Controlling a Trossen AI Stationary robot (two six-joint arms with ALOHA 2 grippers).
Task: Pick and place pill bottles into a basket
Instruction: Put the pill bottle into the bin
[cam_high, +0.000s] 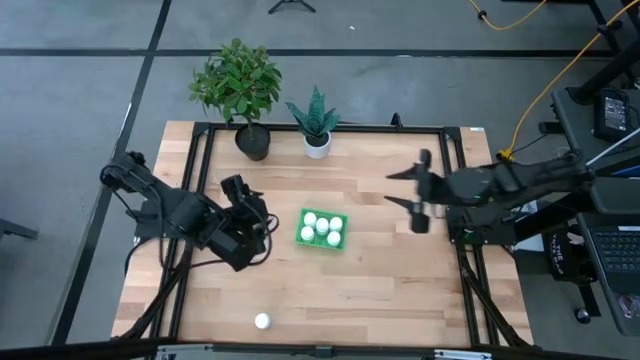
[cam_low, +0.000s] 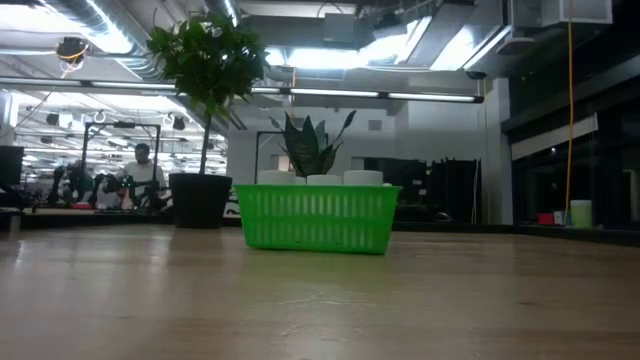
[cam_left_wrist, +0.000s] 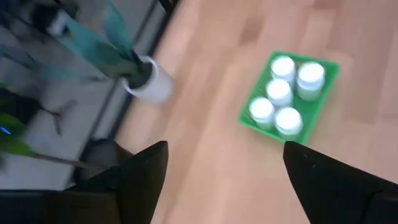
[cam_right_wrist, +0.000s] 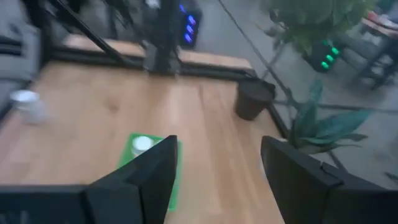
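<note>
The green basket (cam_high: 322, 229) stands near the table's middle and holds several white pill bottles (cam_high: 321, 226) upright. It also shows in the left wrist view (cam_left_wrist: 290, 93) and the low view (cam_low: 318, 218), where bottle caps (cam_low: 322, 179) rise above its rim. One more bottle (cam_high: 262, 321) stands alone near the table's near edge, and also shows in the right wrist view (cam_right_wrist: 26, 103). My left gripper (cam_high: 262, 213) (cam_left_wrist: 224, 149) hovers open and empty, just left of the basket. My right gripper (cam_high: 402, 188) (cam_right_wrist: 217, 146) hovers open and empty, right of the basket.
A leafy plant in a dark pot (cam_high: 240, 90) and a spiky plant in a white pot (cam_high: 316, 128) stand at the table's far edge. A black frame (cam_high: 205, 180) runs around the tabletop. Bare wood lies between the basket and the near edge.
</note>
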